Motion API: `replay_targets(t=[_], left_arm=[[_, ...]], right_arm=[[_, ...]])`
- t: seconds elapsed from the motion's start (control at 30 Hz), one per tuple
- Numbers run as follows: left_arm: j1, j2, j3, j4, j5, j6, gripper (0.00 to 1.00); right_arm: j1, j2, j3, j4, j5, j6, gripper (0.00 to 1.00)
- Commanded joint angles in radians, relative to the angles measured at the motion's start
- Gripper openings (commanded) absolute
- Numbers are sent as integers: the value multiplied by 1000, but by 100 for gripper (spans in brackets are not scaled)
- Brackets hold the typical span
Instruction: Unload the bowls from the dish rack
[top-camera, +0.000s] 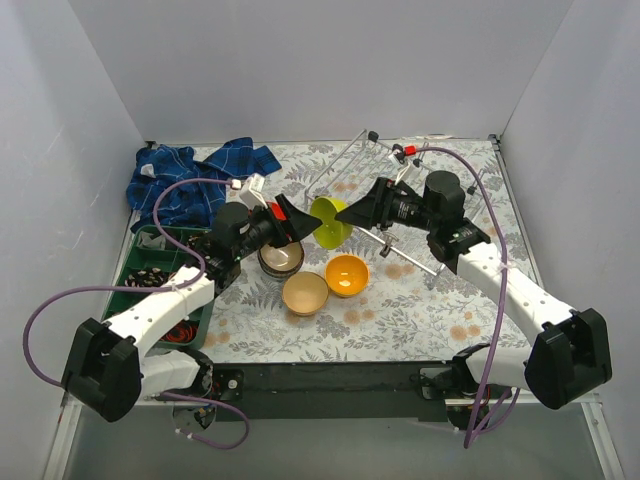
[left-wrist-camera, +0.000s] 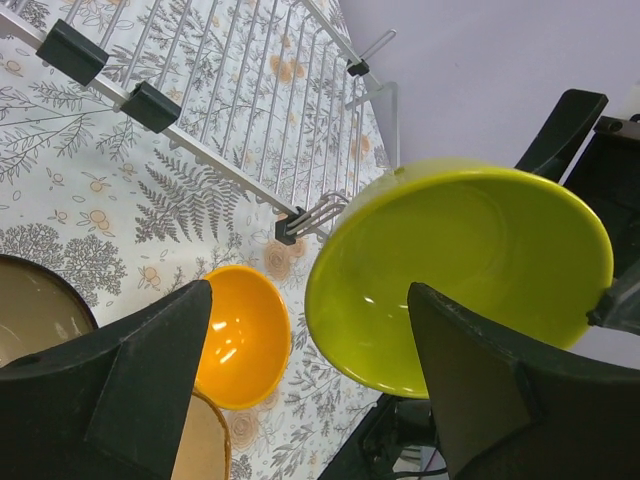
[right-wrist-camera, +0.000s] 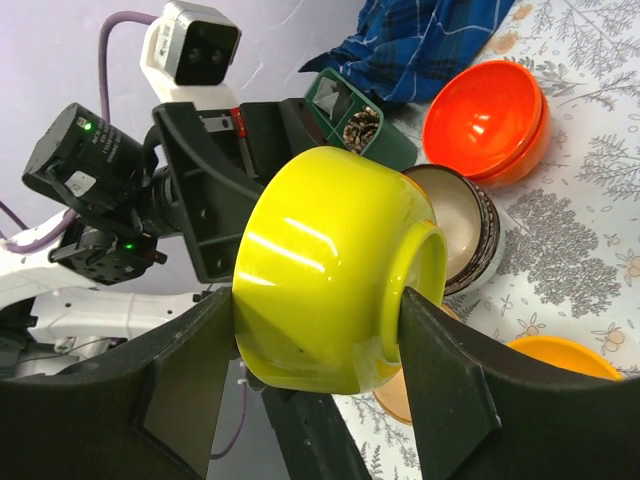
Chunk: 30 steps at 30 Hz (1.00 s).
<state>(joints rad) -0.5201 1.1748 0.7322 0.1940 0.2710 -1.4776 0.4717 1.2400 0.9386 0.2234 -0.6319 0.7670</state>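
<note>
The right fingers (right-wrist-camera: 450, 390) clamp the lime bowl (right-wrist-camera: 330, 280), held on edge in the air above the worktop (top-camera: 420, 310). The left fingers (left-wrist-camera: 150, 390) stand wide just beside its rim. Below sit an orange bowl (top-camera: 347, 274) and a beige bowl (top-camera: 305, 292), with the rack (top-camera: 350, 165) behind. Both arms reach inward, facing each other.

Around me stand plain pale lavender-grey walls (top-camera: 300, 60), smooth and bare, closing in the far side and both flanks. Below me lies a flat table covered in white cloth printed with grey ferns and small orange blossoms (top-camera: 400, 310); a black bar (top-camera: 330, 380) edges its near side. The light is soft and even, with faint shadows
</note>
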Motion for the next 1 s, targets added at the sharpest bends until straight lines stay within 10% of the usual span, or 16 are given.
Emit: replay_targets(t=[0.0,0.47,0.7,0.97], left_arm=[[-6,8,-14,54,-18,-41,73],[-44,49,-66,117,-4,-82,49],[-49,3,-96,117,-32,-85,17],[-47,-55,-54,-5,-119,0,0]], right_arm=[[2,-45,-27,126,-38,64,31],[1,-40,-96,217,-71,144,31],[2,-40,-110,222,-71,146,32],[-1,-69,-133,176,-31,95,73]])
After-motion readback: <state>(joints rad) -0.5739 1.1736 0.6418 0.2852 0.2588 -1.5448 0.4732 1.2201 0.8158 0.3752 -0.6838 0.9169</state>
